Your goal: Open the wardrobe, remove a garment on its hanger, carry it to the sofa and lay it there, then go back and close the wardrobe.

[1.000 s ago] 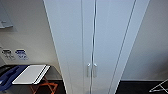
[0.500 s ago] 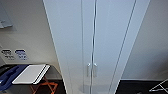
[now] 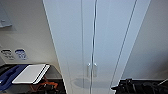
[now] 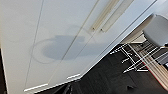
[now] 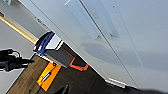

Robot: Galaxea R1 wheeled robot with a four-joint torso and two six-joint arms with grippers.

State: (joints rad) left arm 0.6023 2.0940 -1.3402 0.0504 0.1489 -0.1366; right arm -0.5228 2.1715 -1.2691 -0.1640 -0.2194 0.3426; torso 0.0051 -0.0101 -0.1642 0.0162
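The wardrobe point(image 3: 100, 37) stands right in front of me, tall and white, with both full-height doors shut. Its two small silver handles point(image 3: 91, 70) sit side by side at the middle seam. The left wrist view looks along the door fronts point(image 4: 62, 37) from close by, with the handles point(image 4: 110, 13) further up. A dark tip of my left gripper point(image 4: 68, 88) shows low by the doors' lower edge. In the right wrist view the same doors point(image 5: 120, 37) run past, and a dark tip of my right gripper point(image 5: 64, 89) shows above the dark floor. The garment, hanger and sofa are hidden.
Left of the wardrobe a white seat point(image 3: 30, 73) stands by a blue object point(image 3: 10, 75) and orange gear point(image 3: 42, 86). Dark robot parts point(image 3: 140, 87) fill the lower right. A white chair on wire legs point(image 4: 155, 30) is near. An orange item point(image 5: 48, 76) lies on the floor.
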